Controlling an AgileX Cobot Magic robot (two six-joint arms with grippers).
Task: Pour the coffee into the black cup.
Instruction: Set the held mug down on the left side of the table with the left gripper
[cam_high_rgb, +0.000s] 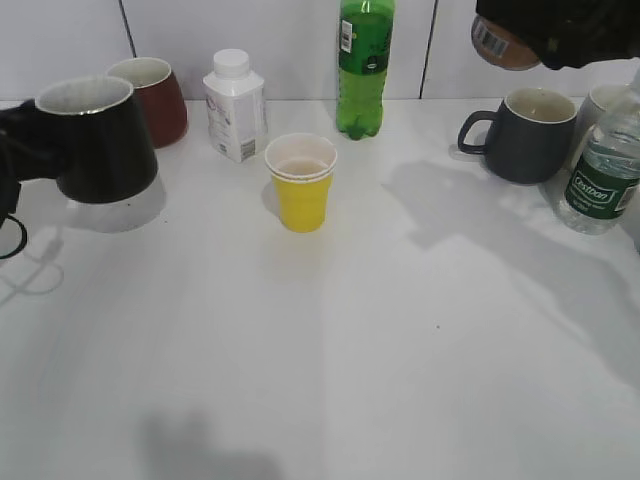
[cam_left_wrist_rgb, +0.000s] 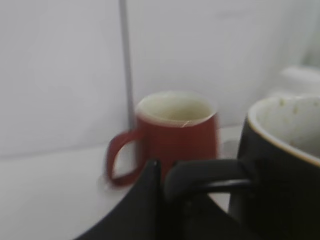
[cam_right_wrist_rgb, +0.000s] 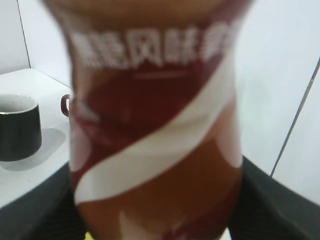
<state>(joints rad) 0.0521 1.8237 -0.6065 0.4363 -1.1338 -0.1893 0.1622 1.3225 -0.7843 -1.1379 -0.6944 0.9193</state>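
Note:
The black cup (cam_high_rgb: 100, 140), white inside, is lifted just above the table at the far left. My left gripper (cam_left_wrist_rgb: 162, 172) is shut on its handle; the cup fills the right of the left wrist view (cam_left_wrist_rgb: 285, 165). My right gripper (cam_high_rgb: 545, 35) is at the top right, high above the table, shut on a brown coffee bottle (cam_high_rgb: 500, 45). In the right wrist view the bottle (cam_right_wrist_rgb: 155, 130), brown and dark red with a white swirl and white characters, fills the frame. The black cup also shows far left there (cam_right_wrist_rgb: 19, 127).
A red mug (cam_high_rgb: 155, 95) stands behind the black cup. A white milk bottle (cam_high_rgb: 235, 105), a yellow paper cup (cam_high_rgb: 301, 182) and a green soda bottle (cam_high_rgb: 364, 65) stand mid-table. A dark grey mug (cam_high_rgb: 525, 135), a water bottle (cam_high_rgb: 605, 165) and a white cup (cam_high_rgb: 605, 100) stand at right.

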